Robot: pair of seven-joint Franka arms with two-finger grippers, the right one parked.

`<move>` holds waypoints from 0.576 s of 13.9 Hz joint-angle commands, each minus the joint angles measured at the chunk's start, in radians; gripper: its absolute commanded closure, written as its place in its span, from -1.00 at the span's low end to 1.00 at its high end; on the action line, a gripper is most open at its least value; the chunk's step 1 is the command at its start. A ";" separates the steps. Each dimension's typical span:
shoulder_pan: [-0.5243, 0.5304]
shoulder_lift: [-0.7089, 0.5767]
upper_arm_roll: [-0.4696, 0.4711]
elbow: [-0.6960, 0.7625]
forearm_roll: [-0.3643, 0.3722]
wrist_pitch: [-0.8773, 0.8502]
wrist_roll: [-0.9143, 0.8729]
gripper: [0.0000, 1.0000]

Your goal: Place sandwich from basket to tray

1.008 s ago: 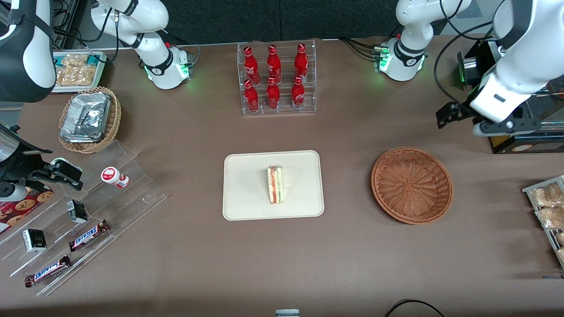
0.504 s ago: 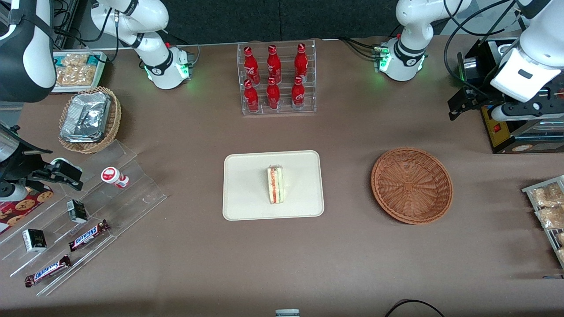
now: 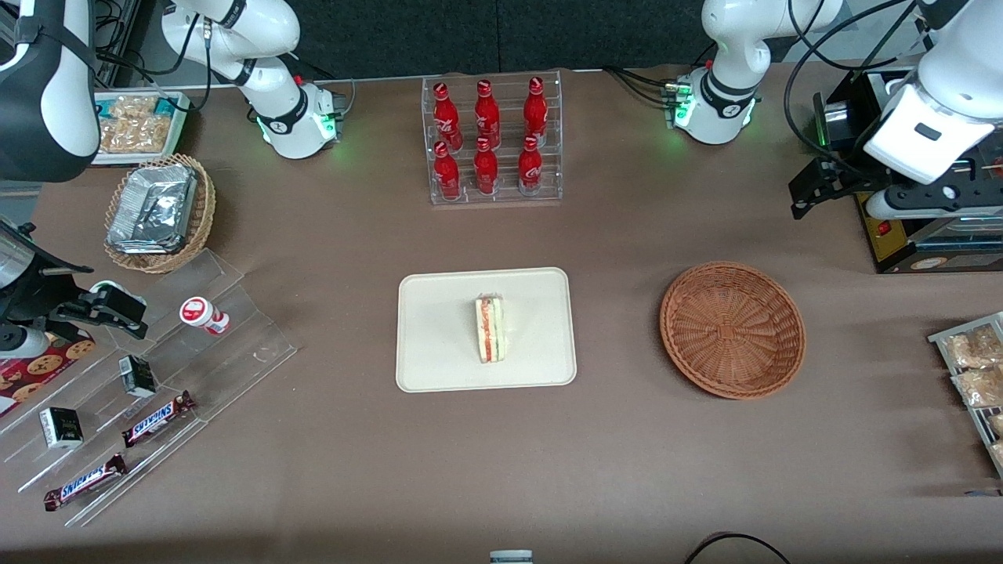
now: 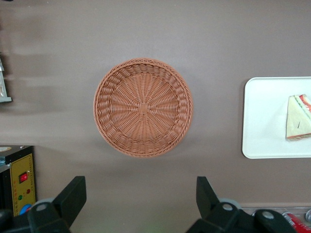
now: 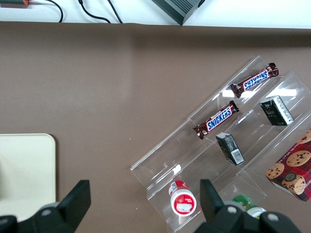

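The sandwich (image 3: 490, 329) (image 4: 299, 118), a pale wedge with a red and green filling edge, lies on the cream tray (image 3: 439, 313) (image 4: 265, 116) at mid-table. Beside the tray, toward the working arm's end, sits the reddish-brown wicker basket (image 3: 733, 329) (image 4: 143, 108) with nothing in it. My left gripper (image 3: 940, 202) (image 4: 140, 199) hangs high over the table, farther from the front camera than the basket, by a black box. It is open wide and holds nothing.
A clear rack of red bottles (image 3: 492, 141) stands farther from the front camera than the tray. A black and yellow box (image 3: 909, 235) (image 4: 19, 179) sits under my arm. Bagged snacks (image 3: 975, 376) lie at the working arm's end. A tan basket (image 3: 161, 211) and stepped acrylic racks (image 3: 149, 392) lie toward the parked arm's end.
My left arm mainly rose, with a little level travel, then nearly stopped. Sandwich, tray and basket have not moved.
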 commanded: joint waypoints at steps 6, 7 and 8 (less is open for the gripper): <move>-0.109 0.032 0.104 0.065 0.037 -0.032 -0.008 -0.99; -0.105 0.032 0.107 0.076 0.036 -0.037 -0.007 -0.99; -0.105 0.032 0.107 0.081 0.036 -0.041 0.007 -0.99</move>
